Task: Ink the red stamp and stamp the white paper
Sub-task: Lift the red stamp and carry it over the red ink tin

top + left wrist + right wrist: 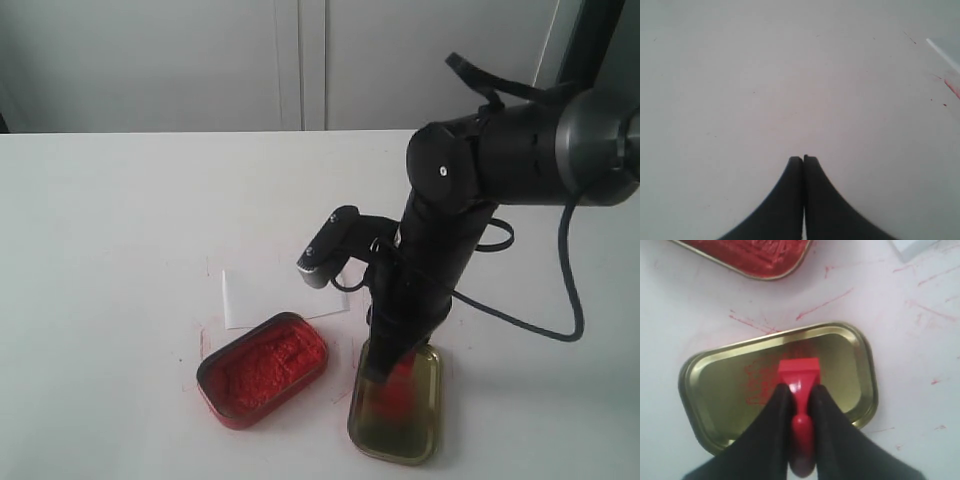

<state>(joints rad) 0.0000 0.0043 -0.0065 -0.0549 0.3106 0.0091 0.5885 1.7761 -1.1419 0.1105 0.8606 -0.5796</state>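
My right gripper (799, 390) is shut on the red stamp (799, 377), pinching its knob handle with the square base pointing down into the gold tin lid (715, 390). In the exterior view the stamp (398, 385) shows as a red blur at the fingertips of that gripper (385, 375), over the lid (420, 430). The white paper (262, 293) lies flat behind the red-filled ink tin (262, 368), partly covered by it. Over bare table my left gripper (803, 159) hangs shut and empty; the exterior view does not show it.
Red ink streaks mark the white table (920, 365) around the lid. The ink tin's edge (747, 255) and a corner of the paper (912, 247) show in the right wrist view. A black cable (560, 300) loops from the right arm.
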